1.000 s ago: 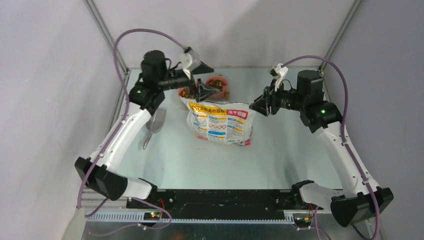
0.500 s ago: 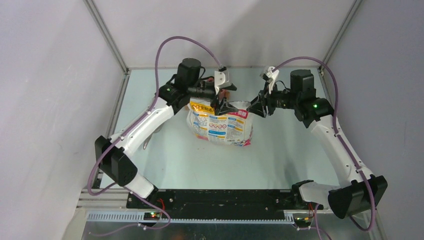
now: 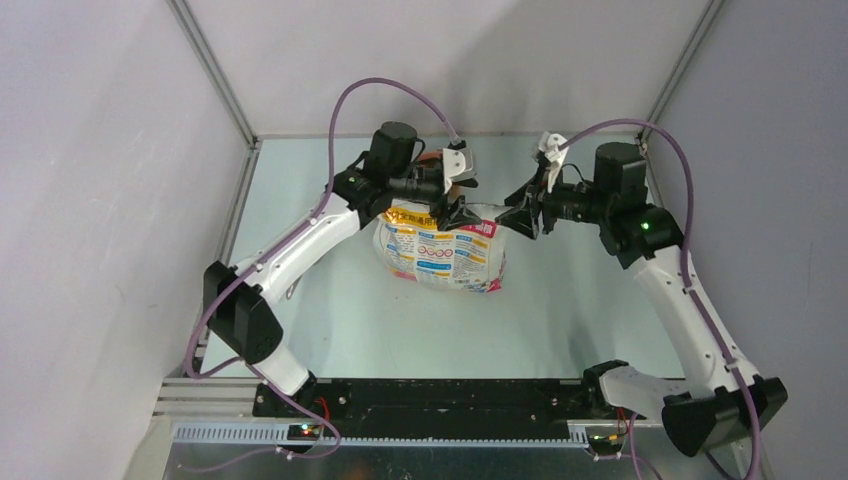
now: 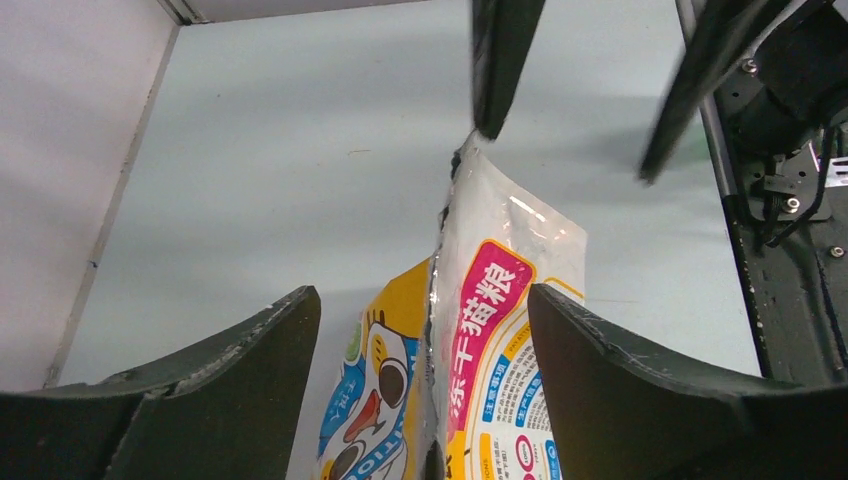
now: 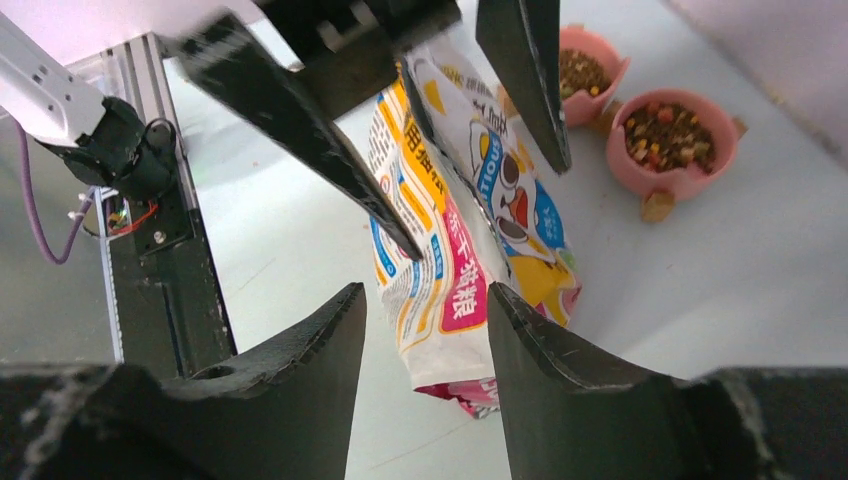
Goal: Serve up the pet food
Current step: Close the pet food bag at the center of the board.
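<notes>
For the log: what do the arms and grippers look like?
Both the left arm and right arm have white link shells, black joint housings and a looping purple cable. The left gripper and right gripper each carry two dark, tapered, scuffed fingers.

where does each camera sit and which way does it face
top external: above, behind the bases, looking down at the table; both arms show.
left wrist: on its arm, faces the right arm over the bag; left tool open.
right wrist: on its arm, faces left toward pink bowls of pet food; right tool open.
shared: both wrist views show the bag and the opposite fingers.
</notes>
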Tool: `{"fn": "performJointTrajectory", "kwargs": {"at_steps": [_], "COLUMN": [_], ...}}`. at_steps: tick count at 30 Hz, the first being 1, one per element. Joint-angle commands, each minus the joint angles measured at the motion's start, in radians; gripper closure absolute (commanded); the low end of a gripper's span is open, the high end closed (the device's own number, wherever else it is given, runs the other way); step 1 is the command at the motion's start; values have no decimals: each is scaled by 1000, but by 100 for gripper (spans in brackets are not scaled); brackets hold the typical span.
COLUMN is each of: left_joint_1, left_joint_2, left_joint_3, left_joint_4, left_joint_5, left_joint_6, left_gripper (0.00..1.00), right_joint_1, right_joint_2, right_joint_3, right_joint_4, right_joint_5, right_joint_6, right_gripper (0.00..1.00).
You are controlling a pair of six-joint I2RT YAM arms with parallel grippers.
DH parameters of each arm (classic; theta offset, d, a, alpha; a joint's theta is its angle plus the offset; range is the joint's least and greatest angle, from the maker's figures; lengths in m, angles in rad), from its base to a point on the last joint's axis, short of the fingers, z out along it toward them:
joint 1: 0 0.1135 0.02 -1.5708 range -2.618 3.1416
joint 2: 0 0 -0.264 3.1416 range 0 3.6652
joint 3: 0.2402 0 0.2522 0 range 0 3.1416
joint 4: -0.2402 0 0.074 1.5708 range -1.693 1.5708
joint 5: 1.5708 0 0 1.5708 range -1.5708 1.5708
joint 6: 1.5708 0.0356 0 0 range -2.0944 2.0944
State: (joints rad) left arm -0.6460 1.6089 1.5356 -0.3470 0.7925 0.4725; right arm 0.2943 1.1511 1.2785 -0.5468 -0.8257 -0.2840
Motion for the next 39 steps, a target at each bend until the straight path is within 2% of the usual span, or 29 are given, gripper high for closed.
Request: {"fn": "performJointTrajectory", "kwargs": {"at_steps": [1,5,9,18,22,27,33,38,39], "left_joint_1": [-12,-17,-29,-37,-37,-37,-37,-37,-37], "left_joint_2": [25,33,42,58,70,78,91,102,108], "left_joint_3": [26,28,27,30,32,38,50,61,66], "left_joint_4": [53,77,91,94,87,88,93,92,89], "left_joint_5": [-22,-16,-14,16,19,10,13,24,30], "left_joint_6": [-1,-26,-44,-68,-64,-59,-63,-65,-66], "left_gripper": [20,27,32,40,41,41,42,47,49], "right_joint_1": [-4,-6,-6,-7,-4,-5,-7,-11,-10], "right_joint_2": [-58,-37,4,84,112,121,140,178,183], "right_joint_3": [13,12,12,25,32,34,48,80,84], "right_joint_4": [82,53,-12,-33,-30,-3,2,-75,-79], "right_joint_5": [-6,42,36,4,32,83,85,-17,-24], "right_joint_6": [30,15,-76,-201,-231,-250,-269,-303,-305], "right_gripper": [47,45,45,50,54,49,48,54,58]}}
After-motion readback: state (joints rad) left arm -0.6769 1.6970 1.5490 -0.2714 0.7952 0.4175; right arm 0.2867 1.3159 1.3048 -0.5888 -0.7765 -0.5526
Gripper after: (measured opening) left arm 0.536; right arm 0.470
